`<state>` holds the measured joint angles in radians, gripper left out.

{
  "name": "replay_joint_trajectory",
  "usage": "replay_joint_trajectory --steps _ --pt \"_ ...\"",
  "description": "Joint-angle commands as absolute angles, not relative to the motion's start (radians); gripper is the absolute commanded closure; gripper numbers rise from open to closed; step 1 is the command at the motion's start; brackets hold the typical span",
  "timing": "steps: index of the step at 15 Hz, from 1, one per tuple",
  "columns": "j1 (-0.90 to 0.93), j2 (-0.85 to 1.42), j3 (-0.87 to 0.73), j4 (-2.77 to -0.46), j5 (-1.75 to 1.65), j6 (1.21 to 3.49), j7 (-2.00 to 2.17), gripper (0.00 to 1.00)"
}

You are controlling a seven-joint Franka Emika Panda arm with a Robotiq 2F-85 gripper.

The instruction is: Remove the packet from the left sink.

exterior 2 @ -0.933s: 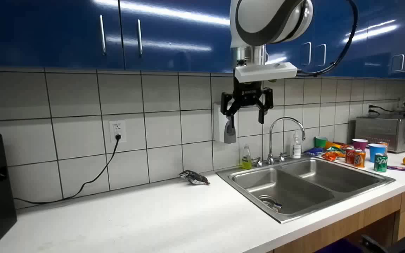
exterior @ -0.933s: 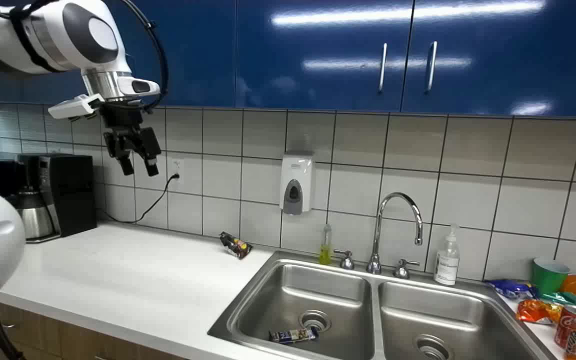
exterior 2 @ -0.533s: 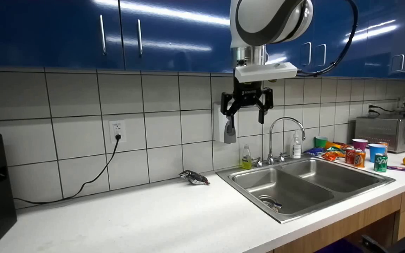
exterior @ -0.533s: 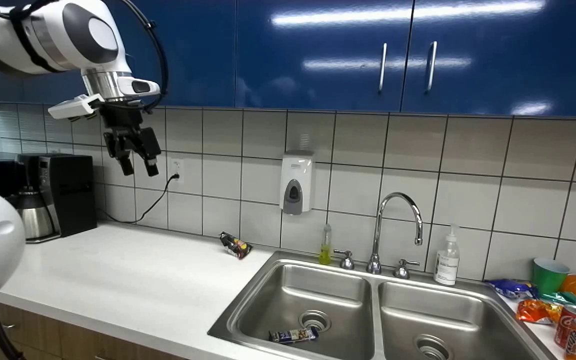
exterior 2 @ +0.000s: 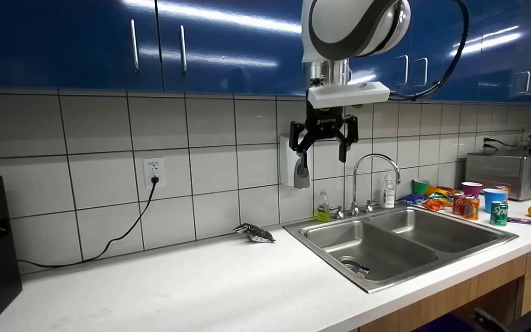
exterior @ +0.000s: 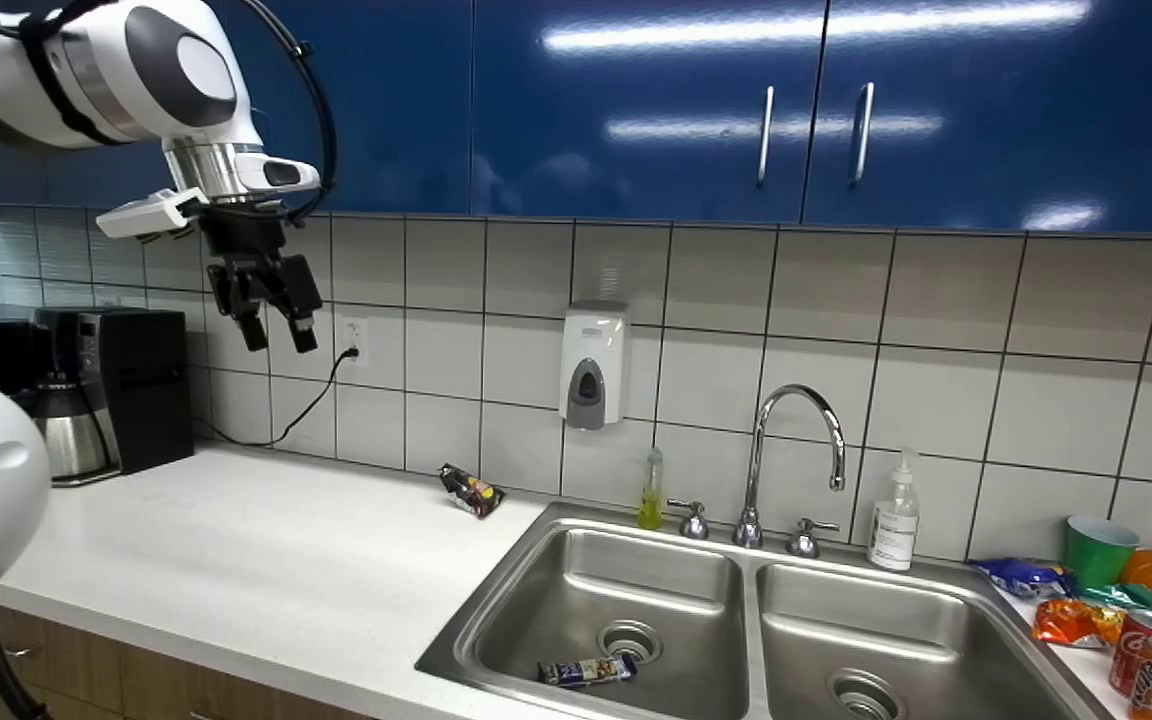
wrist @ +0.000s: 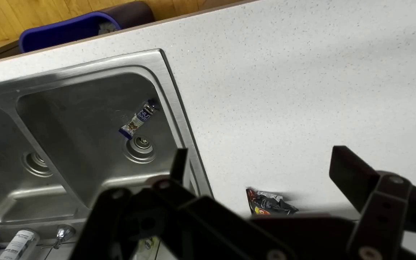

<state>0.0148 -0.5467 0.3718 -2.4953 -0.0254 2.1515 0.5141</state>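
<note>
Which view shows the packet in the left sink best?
The wrist view: it looks down on the whole packet, with "NUT BAR" readable. An exterior view shows the packet whole, print too small to read; in an exterior view the sink's rim hides all but an end.

The oblong, blue-ended packet (wrist: 138,119) lies flat in the steel left sink (wrist: 74,115).

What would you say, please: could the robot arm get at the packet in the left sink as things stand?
Probably yes: nothing covers the packet in the left sink, and the gripper hangs open, though it must likely move across and down first.
</note>
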Motion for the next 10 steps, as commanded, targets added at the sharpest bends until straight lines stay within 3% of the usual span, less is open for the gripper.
replay_joint_trajectory --steps 1,10 --pt "0.032 -0.529 0.354 -2.495 -0.044 2.163 0.530 0.00" --pt "-0.014 -0.397 0.281 -2.539 -0.080 2.304 0.551 0.00"
